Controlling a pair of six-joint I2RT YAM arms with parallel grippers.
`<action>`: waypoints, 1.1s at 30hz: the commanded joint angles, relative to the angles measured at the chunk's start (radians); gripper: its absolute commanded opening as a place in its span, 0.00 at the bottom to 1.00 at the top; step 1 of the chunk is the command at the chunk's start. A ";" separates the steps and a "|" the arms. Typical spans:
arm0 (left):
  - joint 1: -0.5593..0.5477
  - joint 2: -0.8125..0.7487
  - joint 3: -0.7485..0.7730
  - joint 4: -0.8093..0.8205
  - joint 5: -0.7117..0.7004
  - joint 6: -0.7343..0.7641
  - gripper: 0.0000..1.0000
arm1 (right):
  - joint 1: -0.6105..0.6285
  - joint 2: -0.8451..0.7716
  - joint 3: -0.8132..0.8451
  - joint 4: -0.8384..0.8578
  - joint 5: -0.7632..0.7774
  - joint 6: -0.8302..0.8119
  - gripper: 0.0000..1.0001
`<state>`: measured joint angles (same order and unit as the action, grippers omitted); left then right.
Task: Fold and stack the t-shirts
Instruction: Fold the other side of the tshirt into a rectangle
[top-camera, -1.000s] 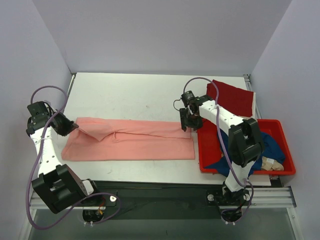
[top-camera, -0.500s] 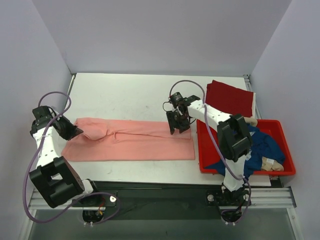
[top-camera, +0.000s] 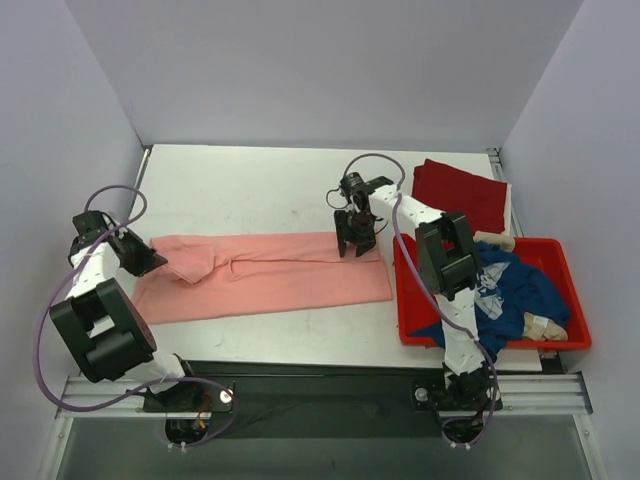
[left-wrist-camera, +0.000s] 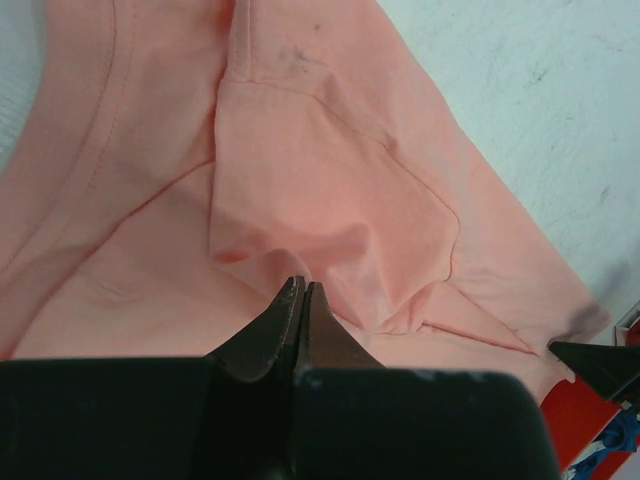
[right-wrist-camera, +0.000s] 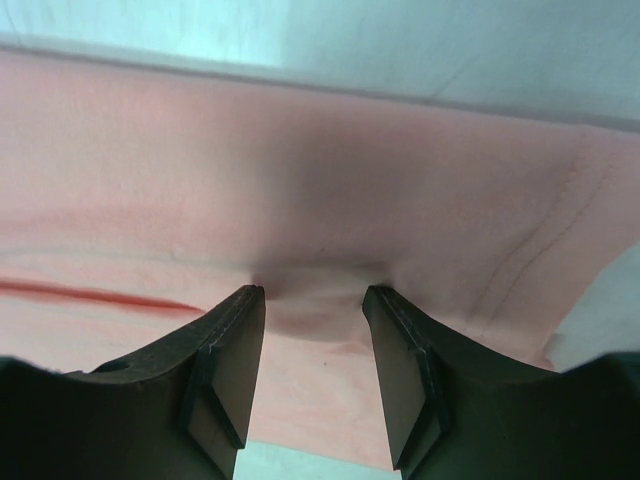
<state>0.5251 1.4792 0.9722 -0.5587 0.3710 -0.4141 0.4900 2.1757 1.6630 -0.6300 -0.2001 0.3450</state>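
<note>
On salmon-pink t-shirt (left-wrist-camera: 330, 180), left gripper (left-wrist-camera: 300, 287) closed

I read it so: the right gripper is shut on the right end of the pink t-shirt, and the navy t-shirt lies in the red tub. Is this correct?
Not quite: the right gripper is open, not shut. The right wrist view shows its fingers apart on the pink t-shirt, cloth bunched between them. The navy t-shirt does lie in the red tub.

- Plain salmon-pink t-shirt (top-camera: 260, 275), centre left.
- Plain dark red t-shirt (top-camera: 462, 195), far right.
- Near right, navy blue t-shirt (top-camera: 525, 290) in bright red tub (top-camera: 415, 290).
- White table (top-camera: 250, 190).
</note>
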 joint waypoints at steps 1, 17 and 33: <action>-0.017 0.044 0.033 0.091 0.032 0.015 0.00 | -0.059 0.110 0.095 -0.010 0.050 0.017 0.47; -0.091 0.063 0.056 0.099 -0.070 -0.054 0.00 | -0.119 0.213 0.503 -0.086 0.027 -0.070 0.51; -0.077 0.125 0.068 0.152 -0.190 -0.068 0.00 | 0.206 0.052 0.394 0.082 -0.202 0.012 0.50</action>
<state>0.4389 1.5909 0.9962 -0.4644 0.2016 -0.4873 0.6571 2.2543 2.1067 -0.5938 -0.3027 0.3084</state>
